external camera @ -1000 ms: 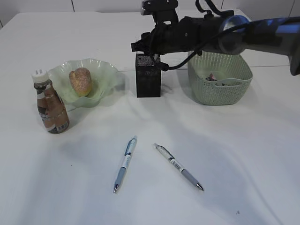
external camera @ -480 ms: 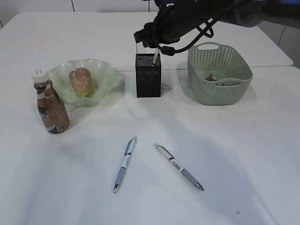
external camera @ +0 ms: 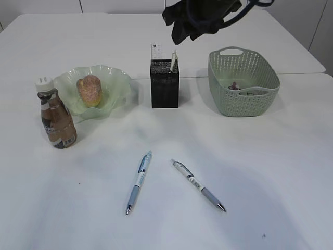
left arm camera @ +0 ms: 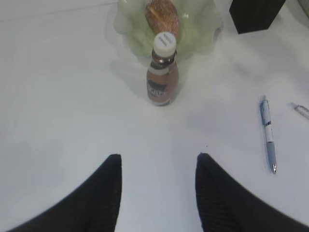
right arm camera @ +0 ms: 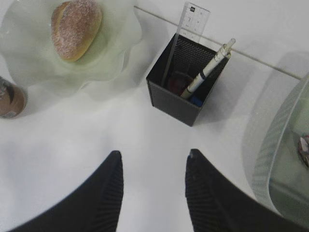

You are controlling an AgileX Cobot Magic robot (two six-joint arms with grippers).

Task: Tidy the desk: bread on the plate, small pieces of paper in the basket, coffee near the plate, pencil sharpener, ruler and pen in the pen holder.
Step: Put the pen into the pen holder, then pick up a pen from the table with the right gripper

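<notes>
The exterior camera looked down at a slant from in front of the desk (external camera: pixel 270 172), taking in the whole spread from the coffee (external camera: pixel 56 117) at left to the basket (external camera: pixel 243 80) at right. The left wrist camera hung fairly high over the near left, facing down and toward the far edge, and shared the coffee (left arm camera: pixel 162 72), the plate (left arm camera: pixel 200 29) and one pen (left arm camera: pixel 268 135) with it. The right wrist camera looked down at a slant, closer in, on the pen holder (right arm camera: pixel 186 82), sharing the bread (right arm camera: pixel 75 29) with both others.
</notes>
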